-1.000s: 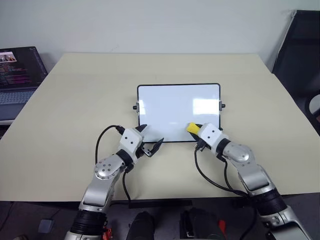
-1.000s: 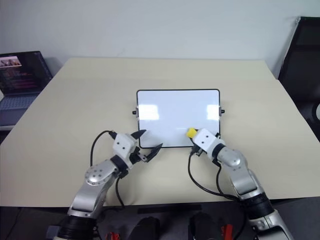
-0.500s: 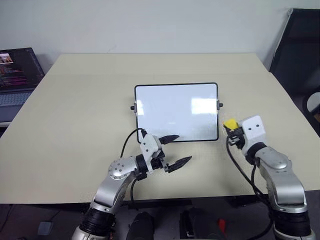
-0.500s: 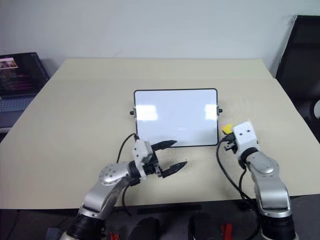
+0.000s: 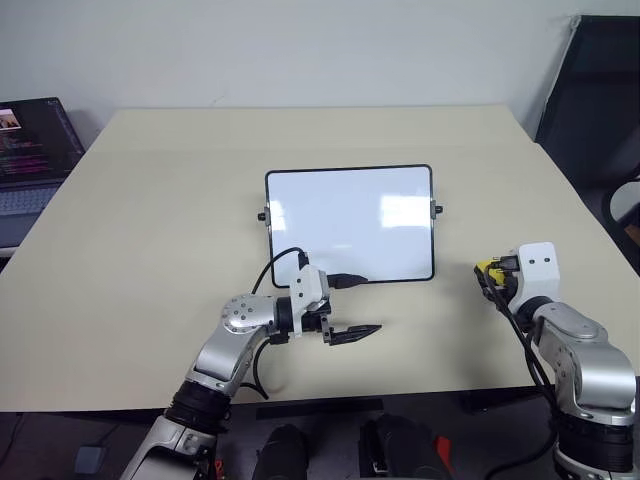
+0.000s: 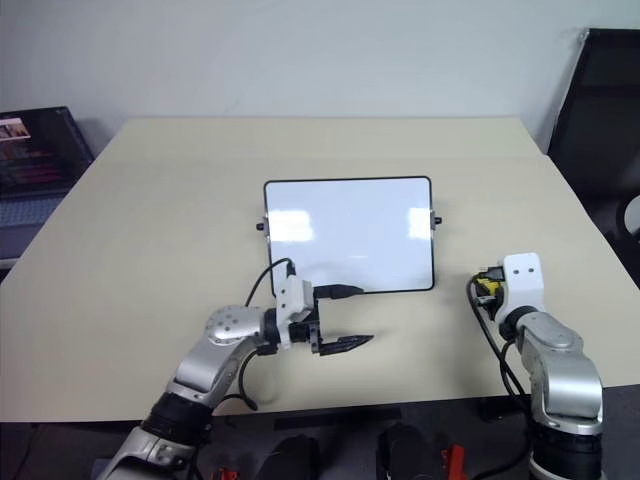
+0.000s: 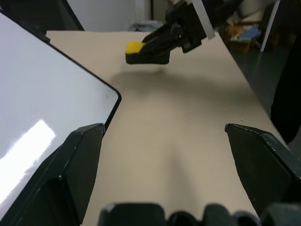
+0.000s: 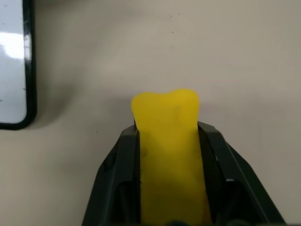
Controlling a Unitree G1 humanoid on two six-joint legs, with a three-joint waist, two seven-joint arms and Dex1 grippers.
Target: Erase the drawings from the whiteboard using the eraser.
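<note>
The whiteboard (image 5: 348, 222) lies flat at the table's middle. The drawings are out of view: its face looks plain white apart from glare. My right gripper (image 5: 488, 271) hangs over bare table to the right of the board's near right corner, shut on the yellow eraser (image 8: 166, 141). In the left wrist view the eraser (image 7: 135, 47) shows its dark underside, lifted above its shadow. My left gripper (image 5: 362, 305) points rightward just in front of the board's near edge, open and empty, with its far finger (image 5: 345, 280) over the frame.
A laptop (image 5: 28, 150) sits off the table's far left corner. A black chair (image 5: 598, 95) stands beyond the right edge. Bare table (image 5: 160, 200) spreads left of and behind the board. The table's near edge runs close under both arms.
My right gripper carried the eraser off the board's near right corner and out to the right over the table. My left gripper swung round to point rightward along the board's near edge.
</note>
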